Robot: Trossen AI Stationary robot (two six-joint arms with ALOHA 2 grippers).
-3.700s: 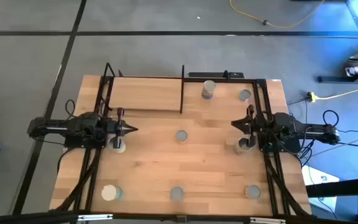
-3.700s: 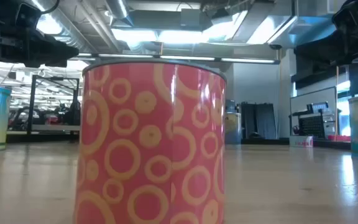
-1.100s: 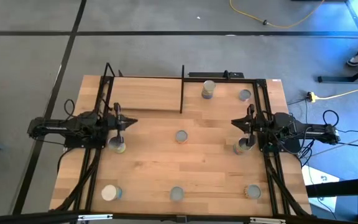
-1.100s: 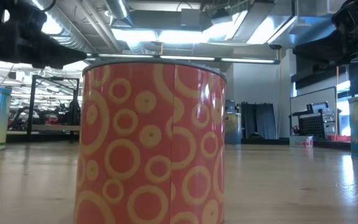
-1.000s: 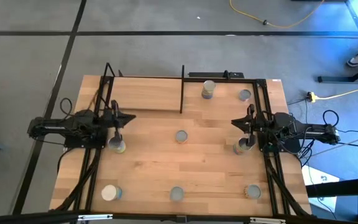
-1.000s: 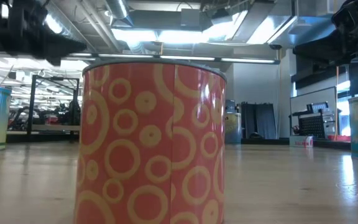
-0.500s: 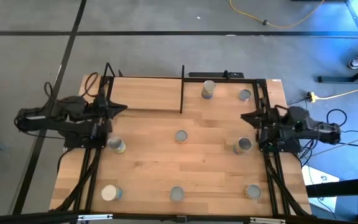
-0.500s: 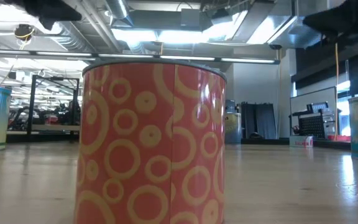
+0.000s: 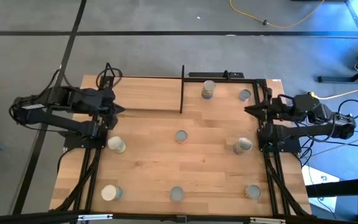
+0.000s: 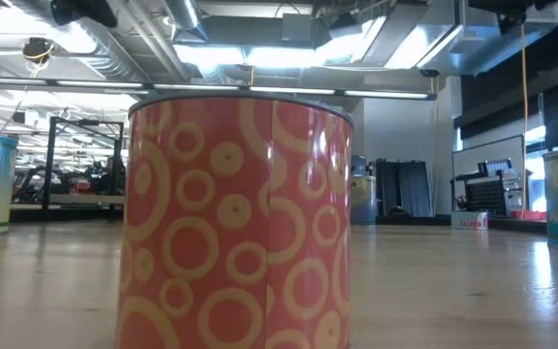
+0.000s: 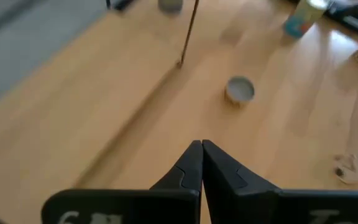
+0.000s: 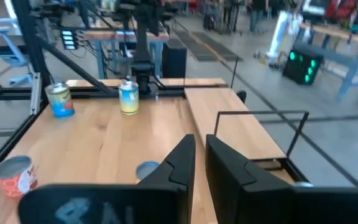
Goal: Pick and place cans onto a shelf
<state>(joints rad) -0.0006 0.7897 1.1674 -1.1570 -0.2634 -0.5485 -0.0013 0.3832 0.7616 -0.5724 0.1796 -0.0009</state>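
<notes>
While no can is held, both arms sit raised at the bench (image 9: 148, 168) edges. Left gripper (image 9: 118, 109), centre left of frame: fingers pressed together, empty, over the shelf (image 9: 145, 93) corner. Right gripper (image 9: 248, 110), centre right: fingers slightly parted, empty. Cans: eight loose on the bench, e.g. centre can (image 9: 181, 136); none on the shelf, upper left. Likely repositioning before a pick.
</notes>
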